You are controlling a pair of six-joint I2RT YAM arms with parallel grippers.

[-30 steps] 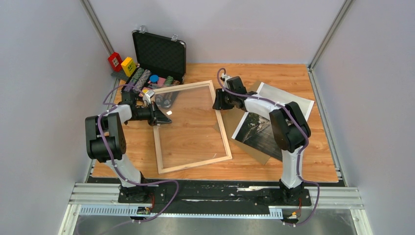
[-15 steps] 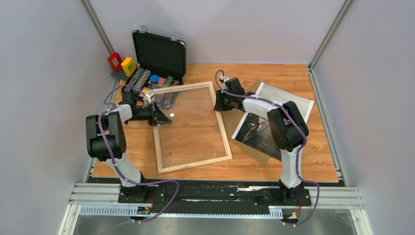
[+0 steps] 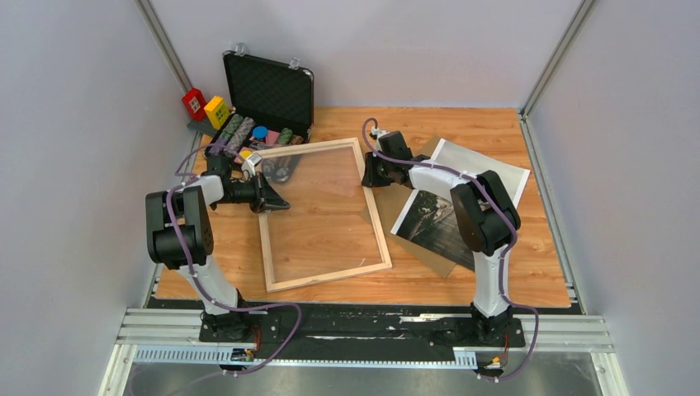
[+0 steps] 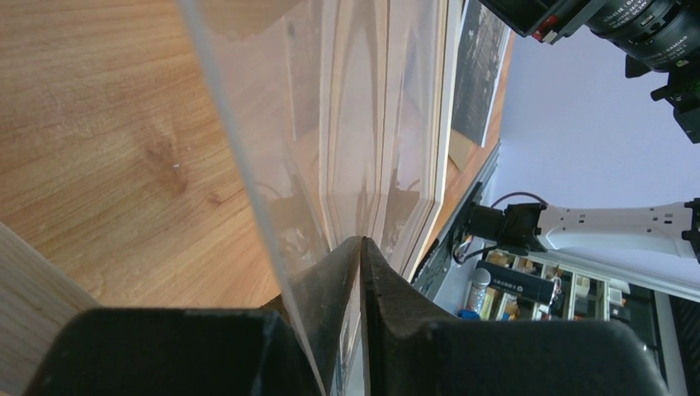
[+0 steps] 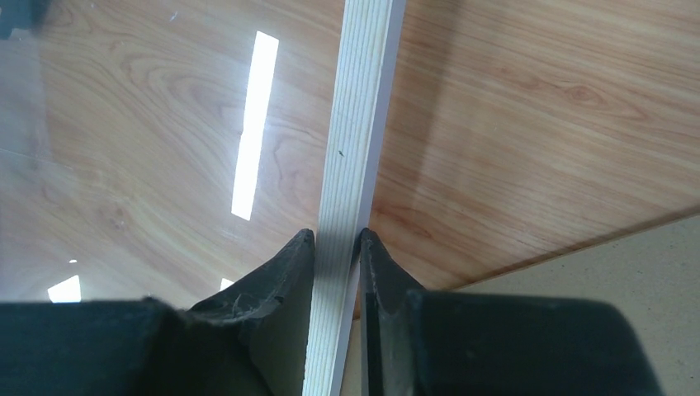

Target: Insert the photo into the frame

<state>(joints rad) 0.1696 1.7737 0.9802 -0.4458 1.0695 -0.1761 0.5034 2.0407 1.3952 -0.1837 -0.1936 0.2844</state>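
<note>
The frame (image 3: 330, 276) of pale wood lies mid-table with its clear pane (image 3: 322, 206) in it. My left gripper (image 3: 279, 201) reaches over the frame's left rail. In the left wrist view its jaws (image 4: 361, 243) are pinched together on the pane (image 4: 363, 124), one finger behind the glass and one in front. My right gripper (image 3: 367, 177) is at the right rail near the far corner, and both fingers press that rail (image 5: 355, 124) in the right wrist view (image 5: 337, 239). The photo (image 3: 429, 223) lies flat to the right, partly under the right arm.
A brown backing board (image 3: 433, 257) sticks out from under the photo. An open black case (image 3: 268, 87) stands at the back left, with coloured chips (image 3: 260, 134) in front of it. A red block (image 3: 195, 102) and a yellow block (image 3: 216, 110) sit beside the case.
My right gripper has closed in on the frame's right rail and shifted slightly toward the front. My left gripper has stayed where it was. The frame has stayed in place.
</note>
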